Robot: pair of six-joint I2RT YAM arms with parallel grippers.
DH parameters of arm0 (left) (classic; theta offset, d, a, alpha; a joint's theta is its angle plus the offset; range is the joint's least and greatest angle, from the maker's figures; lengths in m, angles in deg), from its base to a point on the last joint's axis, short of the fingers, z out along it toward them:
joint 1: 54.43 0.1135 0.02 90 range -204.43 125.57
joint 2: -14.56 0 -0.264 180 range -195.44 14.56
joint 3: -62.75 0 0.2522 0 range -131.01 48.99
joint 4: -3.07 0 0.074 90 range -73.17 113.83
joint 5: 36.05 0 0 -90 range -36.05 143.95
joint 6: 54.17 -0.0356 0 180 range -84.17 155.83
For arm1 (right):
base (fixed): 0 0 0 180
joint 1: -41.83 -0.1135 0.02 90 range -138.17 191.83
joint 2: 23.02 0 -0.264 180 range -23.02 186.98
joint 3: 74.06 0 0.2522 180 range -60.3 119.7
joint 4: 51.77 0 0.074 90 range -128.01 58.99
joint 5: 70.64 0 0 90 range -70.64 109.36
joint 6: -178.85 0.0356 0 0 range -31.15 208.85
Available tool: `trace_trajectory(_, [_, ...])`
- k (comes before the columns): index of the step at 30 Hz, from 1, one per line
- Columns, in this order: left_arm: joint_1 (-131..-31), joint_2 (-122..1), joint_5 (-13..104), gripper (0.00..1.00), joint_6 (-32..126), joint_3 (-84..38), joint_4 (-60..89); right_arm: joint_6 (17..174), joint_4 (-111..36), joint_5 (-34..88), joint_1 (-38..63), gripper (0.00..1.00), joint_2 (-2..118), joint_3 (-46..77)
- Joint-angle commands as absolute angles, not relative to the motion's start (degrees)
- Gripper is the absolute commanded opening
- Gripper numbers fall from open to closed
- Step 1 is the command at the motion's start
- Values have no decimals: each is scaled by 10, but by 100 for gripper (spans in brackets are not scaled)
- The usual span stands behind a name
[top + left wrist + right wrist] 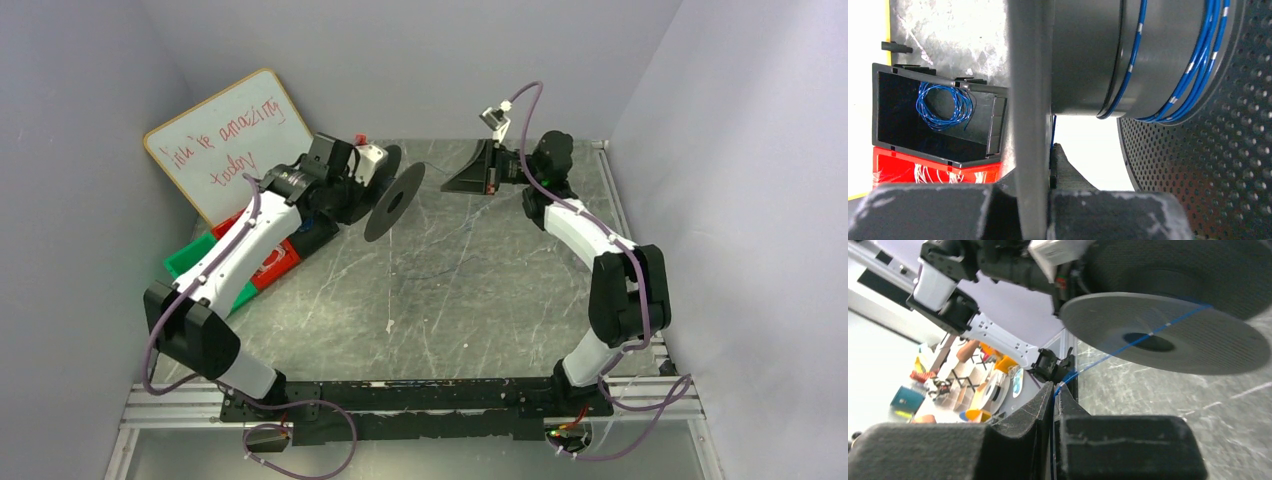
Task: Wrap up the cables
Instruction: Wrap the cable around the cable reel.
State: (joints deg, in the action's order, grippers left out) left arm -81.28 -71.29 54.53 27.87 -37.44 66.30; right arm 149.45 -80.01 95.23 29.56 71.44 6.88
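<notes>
Left side of table point(470, 290), grey marbled surface: whiteboard point(230, 140) is leaned on the wall, with a green bin point(190, 262), red bin point(898, 162) and black bin point(933, 142) packed just beside it. Whitish wire is seen in the red bin. The black bin is rectangular, open-topped and matte.

Spool point(405, 185): black plastic, smooth round hub, two flat disc flanges, one perforated with small holes. It is held off the table, tilted. One flange is clamped edge-on by the left gripper point(1043, 165), with the jaws closed on it; only a narrow strip down the middle of the left wrist view is blocked by that flange.

Cable point(1128, 346): very thin, blue, glossy, with short white bands at intervals. Several turns are laid on the hub, bunched against the perforated flange, plus one lone turn nearer the middle. One taut strand is run from the spool across to the right gripper point(1054, 390), whose fingers are pressed together on it.

A second loose blue coil point(943, 105) is lying inside the black bin, well apart from the spool.
</notes>
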Motion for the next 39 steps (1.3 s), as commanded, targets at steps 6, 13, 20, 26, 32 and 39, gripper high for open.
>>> trace_trajectory(6, [-811,-755,640,2,319,-401,616,1548,-940,982,238,10,699,60])
trace_trajectory(13, [-811,-772,656,2,347,-417,619,1503,-898,982,214,10,692,59])
trace_trajectory(20, [-811,-798,640,2,377,-455,613,1491,-897,999,173,10,716,61])
trace_trajectory(26, [-810,-828,665,2,405,-487,618,1481,-898,1011,145,10,728,60])
trace_trajectory(32, [-810,-845,660,2,419,-521,618,1476,-897,1016,126,11,749,59])
trace_trajectory(39, [-807,-870,665,2,414,-556,606,1483,-909,1021,120,11,757,57])
